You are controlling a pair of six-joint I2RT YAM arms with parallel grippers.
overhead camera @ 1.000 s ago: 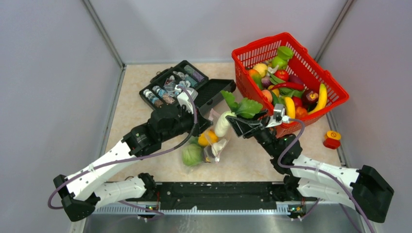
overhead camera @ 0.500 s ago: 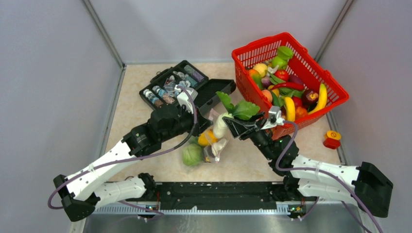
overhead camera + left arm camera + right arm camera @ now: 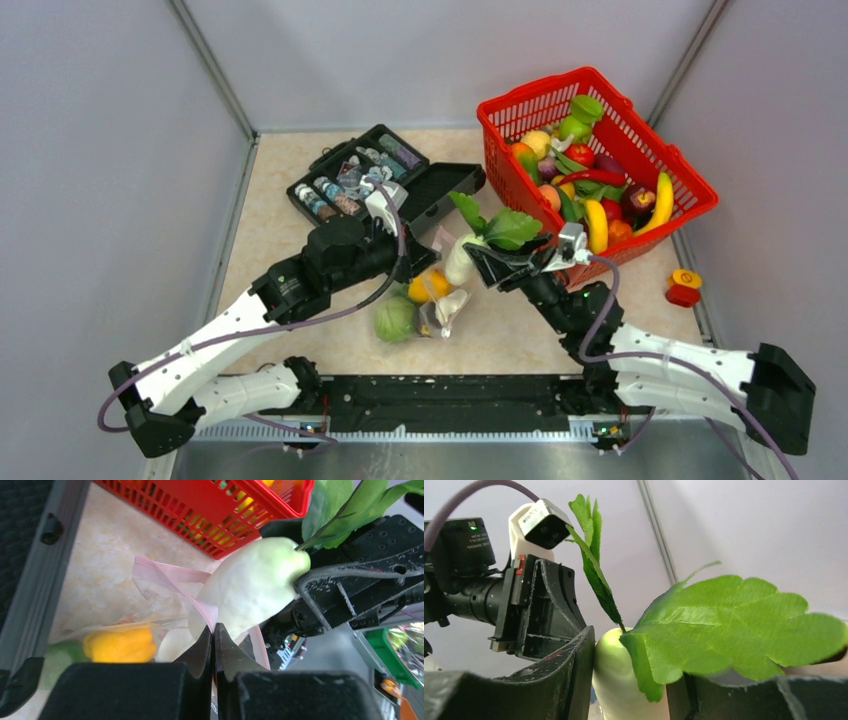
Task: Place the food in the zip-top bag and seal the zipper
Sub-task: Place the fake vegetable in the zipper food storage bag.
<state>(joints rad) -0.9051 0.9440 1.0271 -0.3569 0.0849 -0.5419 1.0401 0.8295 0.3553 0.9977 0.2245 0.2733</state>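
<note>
High overview; close opposing wrist views, common radish (image 3: 250, 587)

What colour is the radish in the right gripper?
White radish, green leaves; clearest in left wrist view.

The left arm (image 3: 232, 322), white-shelled with black joints, extends up and to the right from its base. The left claw (image 3: 215, 642) has its two fingers pressed flat together, pinching the pinkish edge of the clear crinkly plastic bag (image 3: 165, 587). The right arm (image 3: 680, 350) stretches leftward, elbow low. The right claw (image 3: 633, 687) clamps the leafy white toy radish (image 3: 611, 672) between its fingers, just beside the left claw.
</note>
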